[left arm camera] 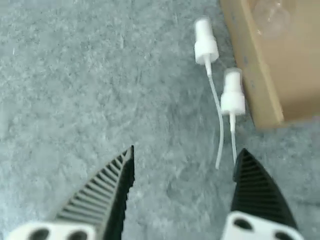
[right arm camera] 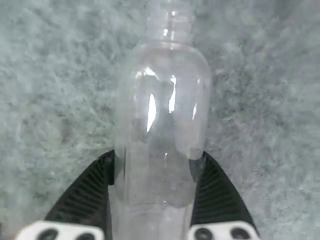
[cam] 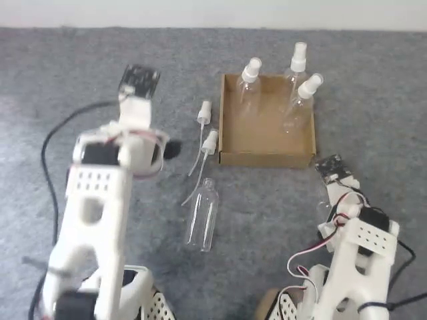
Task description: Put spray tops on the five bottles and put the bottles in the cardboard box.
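Left white arm (cam: 100, 200): stretched forward from its base, left black-fingered gripper (left arm camera: 182, 155) angled down, jaws wide apart. Right white arm (cam: 357, 247): folded low near its base, right black-fingered gripper (right arm camera: 157, 160) clamped on both sides of a clear plastic bottle (right arm camera: 160, 100).

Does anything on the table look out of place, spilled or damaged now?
Nothing is spilled or broken. One topless bottle lies on its side on the grey carpet, and two spray tops lie loose beside the cardboard box. The right gripper clamps a second topless bottle.
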You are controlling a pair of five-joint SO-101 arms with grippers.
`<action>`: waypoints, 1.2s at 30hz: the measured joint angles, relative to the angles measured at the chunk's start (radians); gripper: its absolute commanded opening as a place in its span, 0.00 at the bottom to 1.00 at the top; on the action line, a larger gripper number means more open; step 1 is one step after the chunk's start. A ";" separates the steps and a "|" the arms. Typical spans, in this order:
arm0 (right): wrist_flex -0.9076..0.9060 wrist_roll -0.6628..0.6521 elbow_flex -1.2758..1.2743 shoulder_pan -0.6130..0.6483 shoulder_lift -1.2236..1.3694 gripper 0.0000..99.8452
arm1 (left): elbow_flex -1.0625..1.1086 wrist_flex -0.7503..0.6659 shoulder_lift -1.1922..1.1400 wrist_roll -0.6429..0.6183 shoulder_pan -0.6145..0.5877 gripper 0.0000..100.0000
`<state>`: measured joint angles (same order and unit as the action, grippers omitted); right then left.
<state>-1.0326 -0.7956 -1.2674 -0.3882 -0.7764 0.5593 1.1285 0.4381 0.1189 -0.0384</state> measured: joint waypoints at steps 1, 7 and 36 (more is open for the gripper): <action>0.015 0.000 -0.017 0.002 -0.003 0.01 | -0.055 0.000 -0.060 -0.006 0.005 0.30; 0.098 0.031 -0.064 0.018 -0.028 0.01 | -0.334 0.000 -0.384 -0.037 0.028 0.30; 0.176 0.135 -0.103 0.046 -0.037 0.01 | -0.937 -0.028 -1.036 -0.089 0.138 0.30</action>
<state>-0.8562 -0.6605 -1.3702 -0.3422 -0.8132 -0.3782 1.1009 -0.5976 0.0299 0.0997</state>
